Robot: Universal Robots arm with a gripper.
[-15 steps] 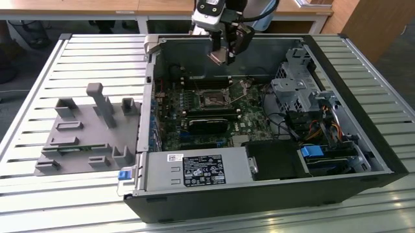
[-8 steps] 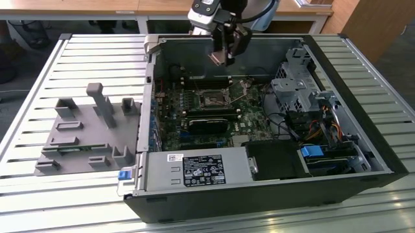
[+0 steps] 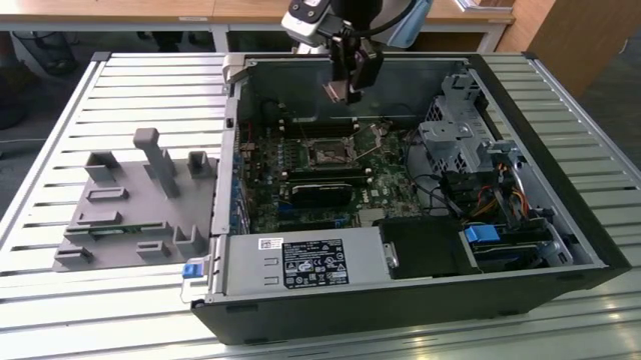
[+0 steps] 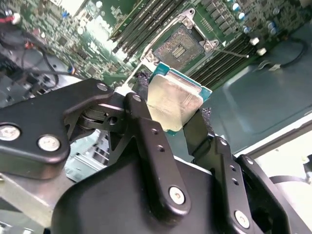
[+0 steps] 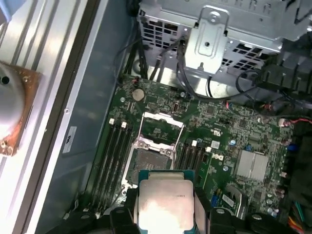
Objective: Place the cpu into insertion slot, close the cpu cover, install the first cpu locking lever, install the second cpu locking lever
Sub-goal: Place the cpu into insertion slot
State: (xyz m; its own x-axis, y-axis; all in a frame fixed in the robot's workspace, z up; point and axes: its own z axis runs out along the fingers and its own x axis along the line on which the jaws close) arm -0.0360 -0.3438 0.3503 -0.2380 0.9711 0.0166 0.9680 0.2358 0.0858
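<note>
**Chip held over the open socket**

The black two-fingered gripper (image 4: 171, 111) is clamped on the cpu (image 4: 175, 95), a small flat square chip with a silvery-grey metal top and a thin greenish rim. One finger presses on each of two opposite edges. That hold leaves the chip's underside free, which I judge suits laying it flat into a recess.

The chip hangs in the air above the green motherboard, clearly apart from it. Below it in both wrist views lies the insertion slot (image 5: 148, 163), a small square dark socket with a silver metal rim, and nothing sits in it. The cpu cover (image 5: 163, 118), a thin silver frame plate with a large square window, stands swung up from the socket's far edge, probably so the recess stays reachable. Long black memory slots (image 5: 114, 156) run along both sides of the socket.

The board sits inside an open black computer case (image 3: 401, 307) lying on a slatted metal table (image 3: 150, 82). A grey plastic fixture (image 3: 130, 210) rests on the slats at the exterior view's left, and wooden desks (image 3: 120, 9) stand behind.
</note>
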